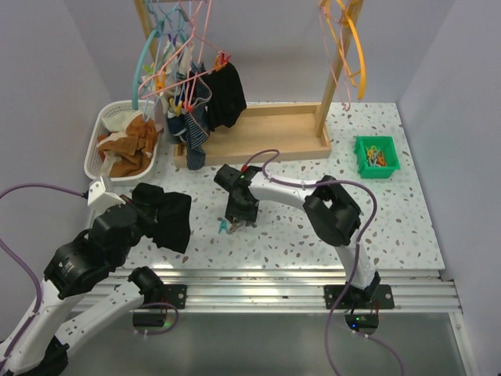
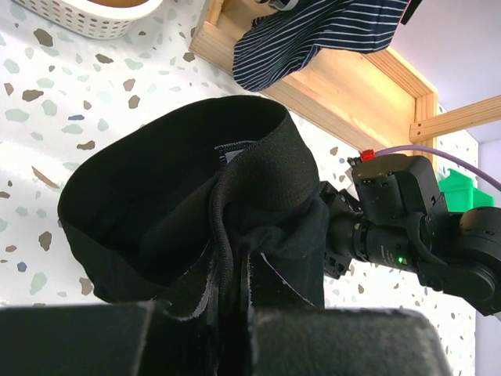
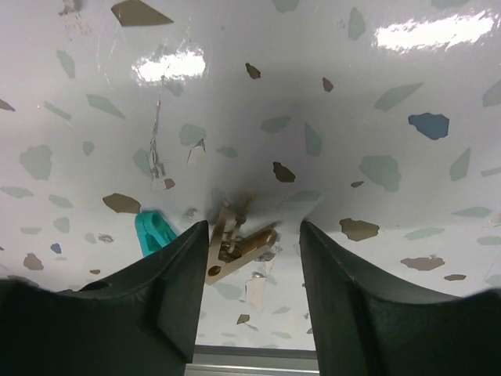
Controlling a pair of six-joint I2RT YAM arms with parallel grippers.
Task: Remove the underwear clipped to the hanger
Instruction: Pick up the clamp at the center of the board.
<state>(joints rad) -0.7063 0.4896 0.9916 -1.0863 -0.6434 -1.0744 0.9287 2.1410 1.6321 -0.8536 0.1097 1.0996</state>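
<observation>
My left gripper (image 1: 156, 210) is shut on a black underwear (image 1: 174, 221) and holds it over the table's left front. In the left wrist view the limp cloth (image 2: 196, 172) bunches between the jaws of that gripper (image 2: 235, 291). Another black underwear (image 1: 227, 94) hangs clipped to a pink hanger (image 1: 197, 74) on the rack. My right gripper (image 1: 239, 219) points down at the table, open and empty. In the right wrist view its jaws (image 3: 254, 243) stand either side of a brown clip (image 3: 239, 244) lying on the table.
A teal clip (image 3: 153, 233) lies just left of the brown one. Dark blue striped garments (image 1: 196, 129) hang over the wooden rack base (image 1: 274, 133). A white basket (image 1: 106, 129) holds orange-brown cloth. A green bin (image 1: 376, 155) of clips sits at right.
</observation>
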